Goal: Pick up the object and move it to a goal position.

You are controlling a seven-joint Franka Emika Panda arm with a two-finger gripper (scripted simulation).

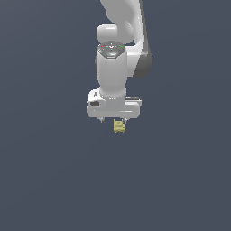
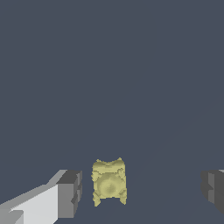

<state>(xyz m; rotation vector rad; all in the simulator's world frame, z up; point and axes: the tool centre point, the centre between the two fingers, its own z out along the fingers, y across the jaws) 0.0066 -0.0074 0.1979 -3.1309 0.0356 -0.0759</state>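
- The arm (image 1: 118,58) is hanging straight down over a plain dark grey surface (image 1: 45,180), with the end effector (image 1: 113,120) pointing downward.
- The object (image 1: 119,127), a small pale yellow lump with ridged sides, is sitting just under the end effector in the exterior view, slightly toward that view's right of the midline.
- In the wrist view the object (image 2: 109,182) is lying between the two dark finger pads (image 2: 70,188), close beside one pad and well apart from the other.
- The end effector (image 2: 141,188) is standing wide open; neither pad is touching the object, so nothing is being held.
- I cannot tell from either view how much height is separating the fingertips from the surface, though the pads appear to be still above the object's level.
- No goal marker is showing in either picture, so the target position cannot be placed.
- Progress, as a judgement: the approach is still under way, with the fingers not yet centred or lowered around the object. The grasp, the lift and the carry to the goal are all still left.
- Note on the next move: the off-centre position suggests one pad would be meeting the object first on closing, possibly nudging it sideways before the grip settles.
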